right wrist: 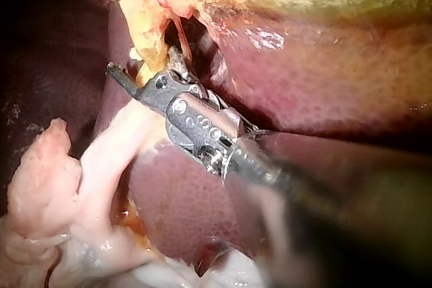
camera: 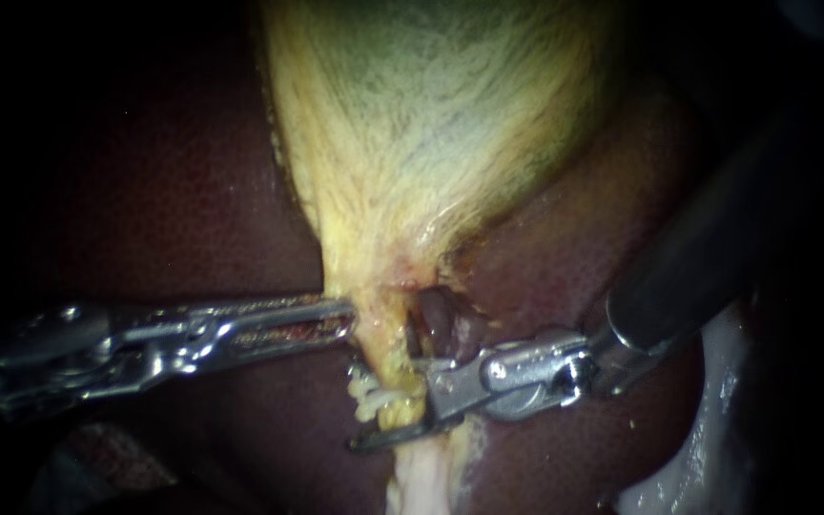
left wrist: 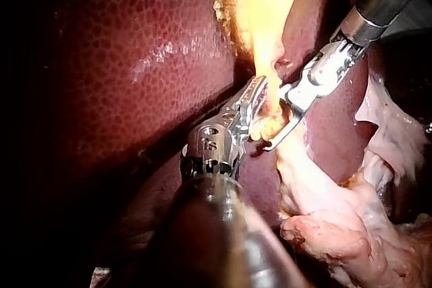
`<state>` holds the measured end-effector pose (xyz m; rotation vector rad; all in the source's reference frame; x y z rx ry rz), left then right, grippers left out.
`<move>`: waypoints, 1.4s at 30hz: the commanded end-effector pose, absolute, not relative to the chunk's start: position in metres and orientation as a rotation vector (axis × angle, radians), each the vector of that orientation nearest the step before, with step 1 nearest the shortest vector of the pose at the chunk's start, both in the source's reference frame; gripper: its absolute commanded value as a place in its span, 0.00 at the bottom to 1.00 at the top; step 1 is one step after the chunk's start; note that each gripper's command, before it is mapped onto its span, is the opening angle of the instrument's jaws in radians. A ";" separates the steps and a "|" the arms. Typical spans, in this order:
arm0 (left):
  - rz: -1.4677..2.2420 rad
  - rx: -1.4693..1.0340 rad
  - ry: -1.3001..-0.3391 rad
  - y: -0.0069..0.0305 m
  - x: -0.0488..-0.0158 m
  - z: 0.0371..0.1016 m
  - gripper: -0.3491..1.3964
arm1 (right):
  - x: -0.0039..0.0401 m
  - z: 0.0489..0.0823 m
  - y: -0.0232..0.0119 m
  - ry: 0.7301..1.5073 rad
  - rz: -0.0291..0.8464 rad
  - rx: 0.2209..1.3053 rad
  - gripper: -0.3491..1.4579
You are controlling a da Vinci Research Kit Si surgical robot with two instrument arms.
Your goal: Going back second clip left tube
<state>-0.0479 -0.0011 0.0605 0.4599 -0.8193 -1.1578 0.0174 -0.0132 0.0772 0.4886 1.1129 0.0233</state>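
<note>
Your right instrument (camera: 379, 405) holds its jaws parted astride the yellow tube (camera: 395, 360), which hangs just below the gallbladder (camera: 431, 124). Its shaft slants away to the upper right over the liver (camera: 193, 191). Your left instrument (camera: 341, 319) has its jaws clamped on the gallbladder's narrow neck, and its shaft lies level from the left.

The yellow left tube (camera: 388, 348) hangs straight down from the gallbladder's (camera: 431, 124) neck, with a pale whitish tuft of fatty tissue sitting on it below that neck.
</note>
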 end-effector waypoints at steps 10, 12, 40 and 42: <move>-1.158 0.460 -0.819 -0.0011 -0.0478 0.0605 0.19 | 0.0166 0.0768 -0.0137 1.137 -0.079 0.433 0.52; -1.158 0.460 -0.819 -0.0011 -0.0478 0.0605 0.19 | 0.0162 0.0766 -0.0138 1.139 -0.087 0.431 0.52; -1.159 0.455 -0.819 -0.0008 -0.0473 0.0613 0.20 | 0.0020 0.0686 -0.0061 1.141 -0.083 0.330 0.52; -1.159 0.455 -0.819 -0.0007 -0.0474 0.0614 0.20 | 0.0015 0.0680 -0.0057 1.139 -0.081 0.323 0.52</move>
